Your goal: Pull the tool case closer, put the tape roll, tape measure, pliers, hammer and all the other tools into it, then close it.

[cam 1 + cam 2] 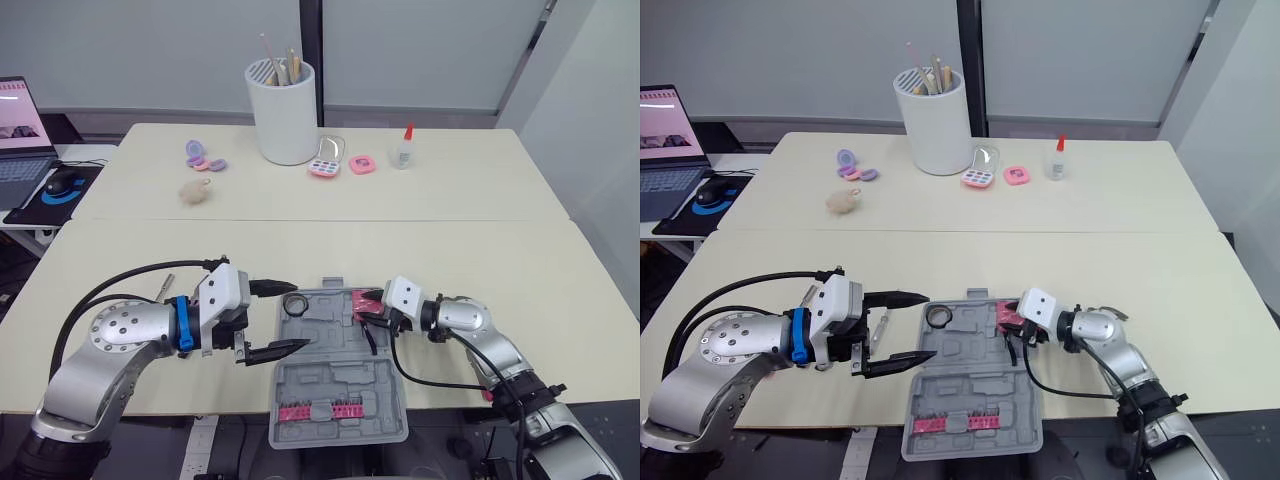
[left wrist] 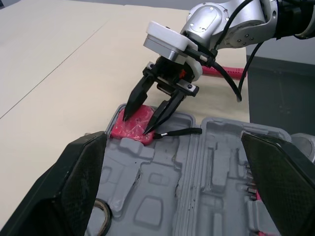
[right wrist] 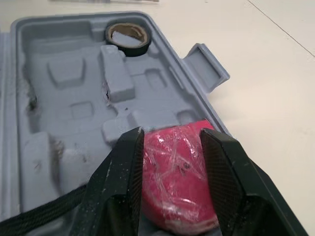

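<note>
Red against the grey tray, the tape measure [image 3: 179,182] sits at the far-right corner of the open tool case [image 1: 345,385], which lies at the near edge of the bench [image 1: 500,270]. Your right end effector [image 2: 138,124] is narrowed onto it, one finger pressed to each flank, and from the right wrist view I judge this a grip rather than a loose straddle. The measure lies directly under that end effector, so the right arm is plainly the one to finish this placement. The body is compact, with no strong long axis. Its black strap [image 2: 177,132] trails from it toward the near side across the tray. The release therefore turns on the measure resting inside the corner recess and not perched on the rim, and the pictures do not settle which. Your left end effector [image 1: 298,314] hangs wide open over the case's left edge, holding nothing. It is just beside the tape roll [image 1: 294,303], which lies in the far-left recess, well apart from the measure.
</note>
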Action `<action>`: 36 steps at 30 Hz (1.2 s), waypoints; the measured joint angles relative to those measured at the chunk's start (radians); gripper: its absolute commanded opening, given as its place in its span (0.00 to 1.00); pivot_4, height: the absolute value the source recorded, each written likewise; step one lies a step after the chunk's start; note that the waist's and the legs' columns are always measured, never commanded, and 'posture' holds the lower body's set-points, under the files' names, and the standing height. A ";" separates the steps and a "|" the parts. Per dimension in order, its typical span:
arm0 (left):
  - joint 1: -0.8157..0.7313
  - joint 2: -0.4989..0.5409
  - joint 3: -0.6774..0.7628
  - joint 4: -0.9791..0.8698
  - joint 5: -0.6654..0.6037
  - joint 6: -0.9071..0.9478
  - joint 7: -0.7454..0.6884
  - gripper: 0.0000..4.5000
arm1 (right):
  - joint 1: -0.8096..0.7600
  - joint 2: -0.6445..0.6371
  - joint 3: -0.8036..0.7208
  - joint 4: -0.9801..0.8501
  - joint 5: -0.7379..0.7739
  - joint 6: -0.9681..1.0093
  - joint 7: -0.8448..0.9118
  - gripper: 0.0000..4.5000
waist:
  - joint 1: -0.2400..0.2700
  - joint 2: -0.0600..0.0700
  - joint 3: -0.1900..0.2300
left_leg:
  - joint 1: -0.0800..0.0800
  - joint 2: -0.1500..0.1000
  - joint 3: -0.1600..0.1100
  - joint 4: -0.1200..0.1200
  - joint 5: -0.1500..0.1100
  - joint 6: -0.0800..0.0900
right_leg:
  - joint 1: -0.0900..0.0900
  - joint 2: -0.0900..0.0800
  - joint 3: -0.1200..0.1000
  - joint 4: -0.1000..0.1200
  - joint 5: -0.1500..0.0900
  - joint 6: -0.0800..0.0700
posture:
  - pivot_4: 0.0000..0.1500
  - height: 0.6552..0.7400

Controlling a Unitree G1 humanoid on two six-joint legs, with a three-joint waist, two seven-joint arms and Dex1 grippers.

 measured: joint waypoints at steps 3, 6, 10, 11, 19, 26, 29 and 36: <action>0.002 0.000 -0.008 0.002 0.009 -0.011 -0.001 1.00 | 0.001 0.003 -0.013 0.029 0.022 0.003 0.007 0.43 | 0.000 0.000 -0.001 | 0.000 0.000 0.000 0.000 0.000 0.000 | 0.001 0.000 0.000 0.000 0.000 0.000 | 1.00 1.00; 0.006 0.000 -0.008 0.002 0.011 -0.015 -0.001 1.00 | -0.003 0.000 -0.016 0.059 0.029 -0.022 0.015 0.43 | 0.000 0.000 -0.001 | 0.003 0.000 0.000 0.000 0.000 0.000 | 0.004 -0.001 0.000 -0.001 0.000 0.000 | 1.00 1.00; 0.014 0.000 -0.008 0.003 0.011 -0.016 0.000 1.00 | -0.005 0.000 -0.018 0.074 0.033 -0.035 0.017 0.43 | 0.001 0.000 -0.001 | 0.005 0.000 0.000 0.000 0.000 0.000 | 0.006 -0.002 0.000 -0.001 0.000 0.000 | 1.00 1.00; 0.017 0.000 -0.008 0.003 0.011 -0.016 0.000 1.00 | -0.005 0.000 -0.019 0.074 0.036 -0.035 0.018 0.43 | 0.001 0.000 -0.001 | 0.005 0.000 0.000 0.000 0.000 0.000 | 0.006 -0.002 0.000 -0.001 0.000 0.000 | 1.00 1.00; 0.062 -0.003 0.030 0.067 0.008 -0.039 0.003 1.00 | 0.018 -0.010 -0.048 0.031 0.098 -0.021 0.056 0.59 | 0.000 0.000 0.000 | 0.004 0.001 0.000 -0.001 0.000 0.000 | 0.004 -0.002 0.000 0.000 0.000 0.000 | 1.00 1.00; 0.069 0.084 0.256 0.225 -0.056 0.000 -0.024 1.00 | 0.013 -0.229 -0.187 -0.273 0.274 0.179 0.183 0.98 | 0.001 0.002 0.001 | 0.000 0.001 0.000 -0.001 0.000 0.000 | -0.001 -0.002 -0.001 -0.001 0.000 0.000 | 1.00 1.00; 0.076 0.146 0.348 0.344 -0.058 0.007 -0.057 1.00 | 0.022 -0.361 -0.277 -0.338 0.346 0.259 0.241 0.98 | 0.001 0.001 0.001 | -0.001 0.000 0.001 -0.002 0.000 0.000 | -0.002 -0.003 0.000 -0.001 0.000 0.000 | 1.00 1.00; 0.098 0.288 0.558 0.692 -0.037 -0.022 -0.148 1.00 | 0.122 -0.586 -0.485 -0.313 0.401 0.325 0.302 0.98 | 0.000 0.001 0.001 | -0.001 0.001 0.003 -0.004 0.000 0.000 | -0.004 -0.004 0.000 -0.001 -0.001 -0.001 | 1.00 1.00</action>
